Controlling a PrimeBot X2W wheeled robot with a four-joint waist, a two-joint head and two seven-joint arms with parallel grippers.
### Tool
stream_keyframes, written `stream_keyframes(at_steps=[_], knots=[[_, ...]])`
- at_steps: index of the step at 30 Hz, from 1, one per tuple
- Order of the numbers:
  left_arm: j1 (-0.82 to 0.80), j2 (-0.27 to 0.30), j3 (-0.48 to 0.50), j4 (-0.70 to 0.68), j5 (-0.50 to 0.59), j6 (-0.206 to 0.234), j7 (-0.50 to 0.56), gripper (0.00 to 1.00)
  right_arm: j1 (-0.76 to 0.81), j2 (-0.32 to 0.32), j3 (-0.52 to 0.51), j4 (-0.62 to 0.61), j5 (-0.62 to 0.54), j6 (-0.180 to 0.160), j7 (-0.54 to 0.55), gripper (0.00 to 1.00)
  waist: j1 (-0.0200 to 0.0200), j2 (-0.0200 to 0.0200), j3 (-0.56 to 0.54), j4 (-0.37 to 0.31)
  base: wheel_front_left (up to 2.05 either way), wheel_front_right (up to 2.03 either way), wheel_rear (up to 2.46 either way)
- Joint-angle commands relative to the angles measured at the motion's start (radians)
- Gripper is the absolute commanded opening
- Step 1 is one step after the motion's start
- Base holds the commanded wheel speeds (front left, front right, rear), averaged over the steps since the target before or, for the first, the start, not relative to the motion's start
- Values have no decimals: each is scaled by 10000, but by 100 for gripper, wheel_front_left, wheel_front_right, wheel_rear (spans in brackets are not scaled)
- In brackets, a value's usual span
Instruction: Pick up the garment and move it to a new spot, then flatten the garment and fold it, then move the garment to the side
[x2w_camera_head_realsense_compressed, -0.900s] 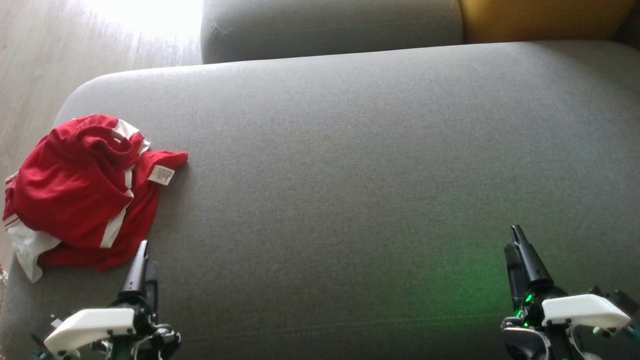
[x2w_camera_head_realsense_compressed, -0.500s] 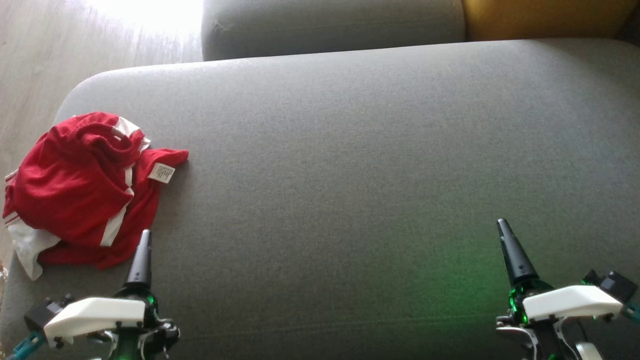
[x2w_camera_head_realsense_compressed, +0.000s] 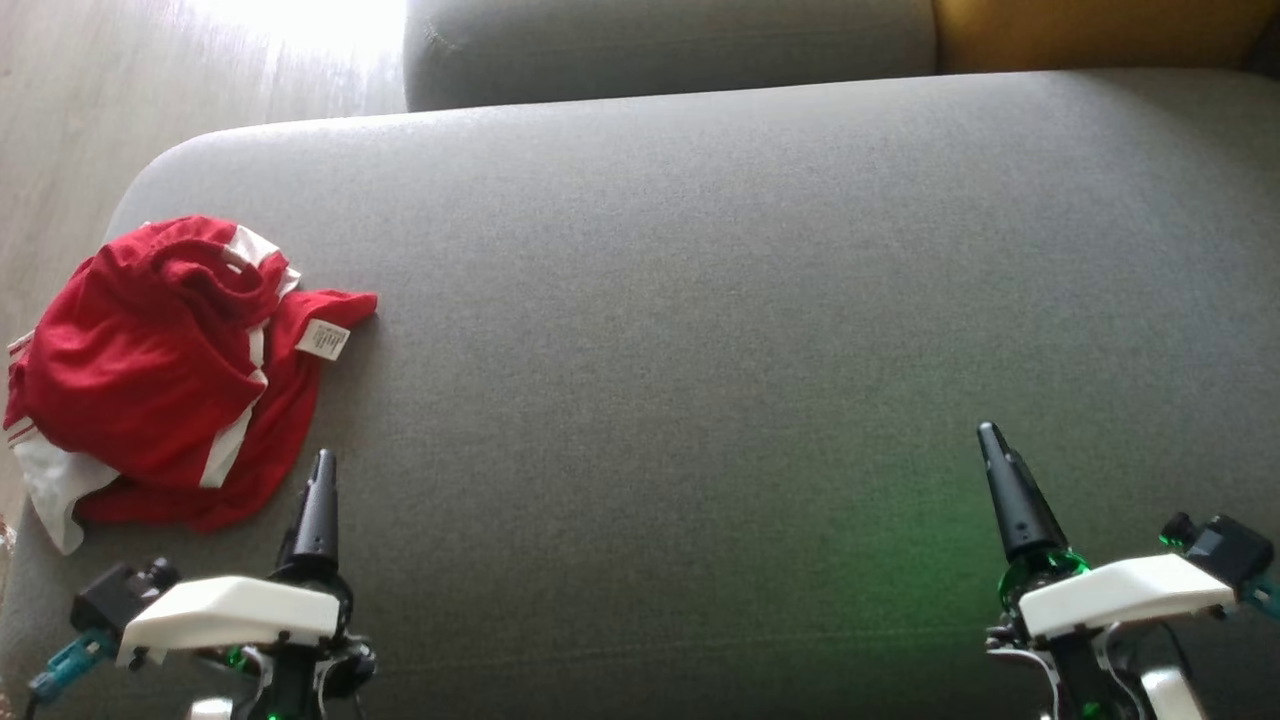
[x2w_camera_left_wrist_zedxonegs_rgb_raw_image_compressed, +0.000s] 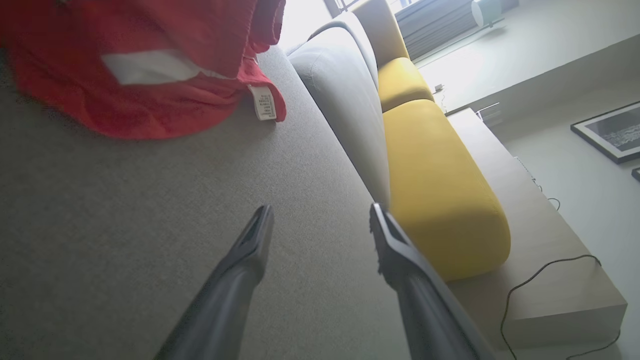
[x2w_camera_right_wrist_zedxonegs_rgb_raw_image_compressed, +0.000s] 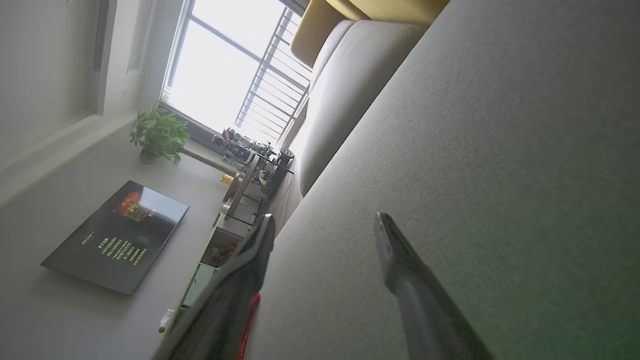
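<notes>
Red garment best suits a deep fold-pinch from the empty, wide-open left claw; right claw equally open, empty.

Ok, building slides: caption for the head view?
Red garment crumpled at left end of couch; left gripper and right gripper open, empty.

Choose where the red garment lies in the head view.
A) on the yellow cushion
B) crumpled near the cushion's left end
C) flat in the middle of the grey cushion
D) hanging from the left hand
B: the red garment sits crumpled near the left end of the grey cushion, apart from the open left hand.
</notes>
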Motion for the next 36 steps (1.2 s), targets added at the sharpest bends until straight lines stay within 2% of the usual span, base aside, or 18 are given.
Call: stream_keyframes(at_steps=[1, 26, 36], knots=[[-497, 120, 91, -488, 484, 88, -165, 100, -605, -63, 218, -500, -493, -1, -157, 100, 0, -1, 41, 7, 0, 0, 0], [-350, 211, -141, -1351, 3716, 863, -866, 100, -647, -91, 749, -912, -3787, -1, -865, 100, -1, -1, -66, 0, 0, 0, 0], [-256, 251, -287, -1444, 4978, 995, -1159, 100, -658, -103, 942, -1006, -5076, -1, -1160, 100, -1, -1, -101, -36, 0, 0, 0]])
